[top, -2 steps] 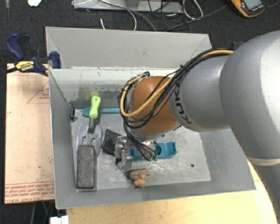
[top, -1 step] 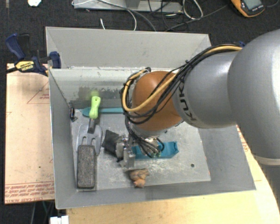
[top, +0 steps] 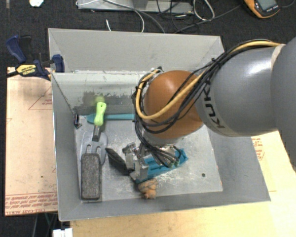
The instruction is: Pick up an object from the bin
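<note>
My gripper (top: 136,158) is low in the middle of the bin, under the orange wrist cover. Directly beneath and right of it lies a blue plastic thing (top: 164,165), partly hidden by the gripper. A black curved piece (top: 116,160) lies just to its left, touching or nearly touching it. A small brown fuzzy lump (top: 148,188) sits just in front of the gripper near the bin's front wall. Whether anything is between the jaws is hidden.
A grey block with a dark felt-like top (top: 91,176) lies along the left side. Behind it are a green-handled tool (top: 99,113) and a teal strip (top: 117,116) near the back wall. The arm covers the bin's right rear.
</note>
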You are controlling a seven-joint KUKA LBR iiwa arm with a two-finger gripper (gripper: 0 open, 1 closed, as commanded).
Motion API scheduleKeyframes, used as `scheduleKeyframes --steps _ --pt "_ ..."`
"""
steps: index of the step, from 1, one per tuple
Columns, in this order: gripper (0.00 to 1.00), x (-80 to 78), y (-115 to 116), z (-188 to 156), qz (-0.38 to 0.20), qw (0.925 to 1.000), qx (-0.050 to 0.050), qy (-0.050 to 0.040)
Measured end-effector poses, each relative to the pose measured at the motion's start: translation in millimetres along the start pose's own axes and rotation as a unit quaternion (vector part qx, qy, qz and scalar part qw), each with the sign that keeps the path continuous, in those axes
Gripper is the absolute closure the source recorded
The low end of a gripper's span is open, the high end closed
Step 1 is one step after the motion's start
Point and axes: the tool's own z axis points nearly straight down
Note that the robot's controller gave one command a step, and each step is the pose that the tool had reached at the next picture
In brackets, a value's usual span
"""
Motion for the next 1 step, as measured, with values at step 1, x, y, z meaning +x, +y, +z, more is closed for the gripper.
scheduleKeyframes --steps 1 --pt "1.00 -58.4 -27.2 32.8 -0.057 0.9984 0.000 -0.0037"
